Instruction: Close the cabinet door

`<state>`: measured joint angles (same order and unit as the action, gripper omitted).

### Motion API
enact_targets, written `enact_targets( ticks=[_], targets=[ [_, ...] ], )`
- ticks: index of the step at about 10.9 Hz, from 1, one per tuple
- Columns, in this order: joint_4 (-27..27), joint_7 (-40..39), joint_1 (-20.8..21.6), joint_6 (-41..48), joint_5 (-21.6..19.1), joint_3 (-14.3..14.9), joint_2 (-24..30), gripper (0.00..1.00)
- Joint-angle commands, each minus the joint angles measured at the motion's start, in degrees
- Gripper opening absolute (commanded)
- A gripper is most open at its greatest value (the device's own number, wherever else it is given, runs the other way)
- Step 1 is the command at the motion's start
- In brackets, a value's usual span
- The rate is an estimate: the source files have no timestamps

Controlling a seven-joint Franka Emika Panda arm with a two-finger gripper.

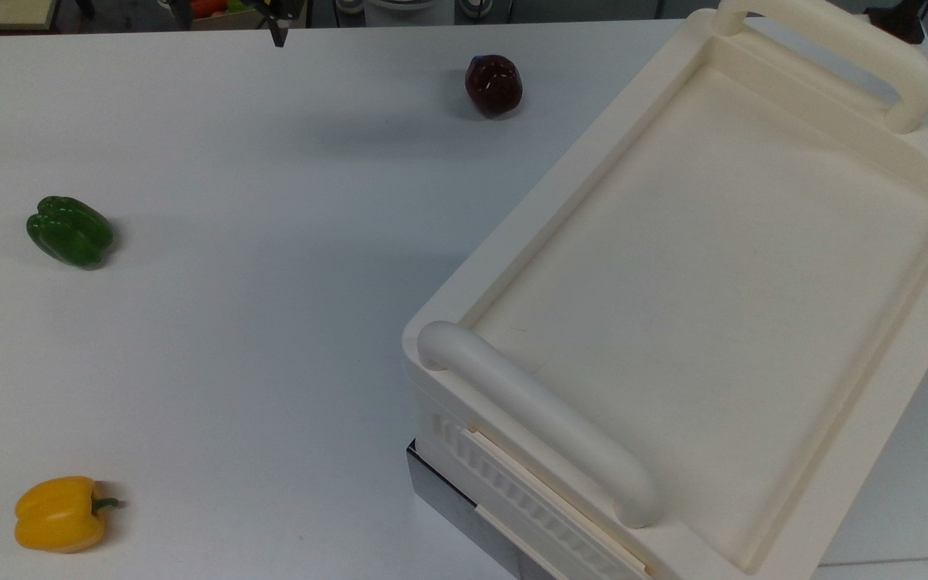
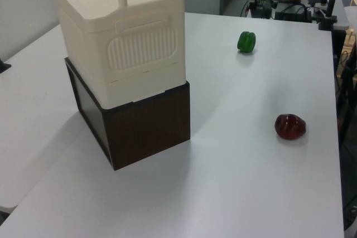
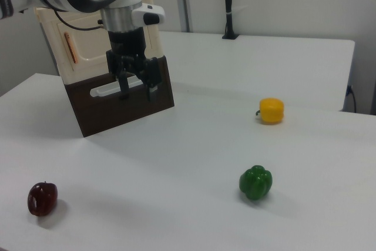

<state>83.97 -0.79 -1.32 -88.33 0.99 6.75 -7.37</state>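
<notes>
The robot's gripper [image 3: 136,91], fingers apart and holding nothing, hangs above the table [image 3: 194,163] before the cabinet [image 3: 94,45], whose cabinet door [image 3: 88,39], a thin, stiff, probably light panel lying flush, looks best pushed near its white handle [image 3: 69,47]; contents hidden.

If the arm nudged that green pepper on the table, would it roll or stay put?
The green pepper would probably rock or roll a little, since it looks rounded and lobed. Its glossy skin suggests it could slip under a push. It lies apart from other things on the table, so nothing would stop it.
</notes>
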Motion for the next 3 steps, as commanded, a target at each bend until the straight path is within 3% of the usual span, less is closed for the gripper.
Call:
enact_targets(
  ticks=[1,3],
  targets=[
    [1.29,1.05,0.35,0.18,0.77,0.54,1.65,1.0],
    [0.67,1.22,0.26,0.53,0.51,0.72,1.83,1.0]
  ],
)
